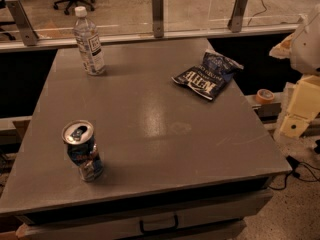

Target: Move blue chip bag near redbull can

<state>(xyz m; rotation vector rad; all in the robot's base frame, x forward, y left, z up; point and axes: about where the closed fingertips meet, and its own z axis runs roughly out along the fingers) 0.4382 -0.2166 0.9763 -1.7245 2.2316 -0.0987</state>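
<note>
The blue chip bag [206, 76] lies flat near the table's far right edge, dark navy with white lettering. The redbull can [83, 151] stands at the front left of the table, its silver pull-tab top facing up. The bag and the can are far apart, on opposite sides of the table. My arm and gripper [301, 102] are at the right edge of the view, off the table and to the right of the chip bag. The gripper touches nothing.
A clear plastic bottle with a white cap [89, 42] stands at the far left of the grey table [165, 134]. A railing with metal posts [158, 14] runs behind the table. A roll of tape [264, 95] sits on a ledge to the right. Cables lie on the floor at the lower right.
</note>
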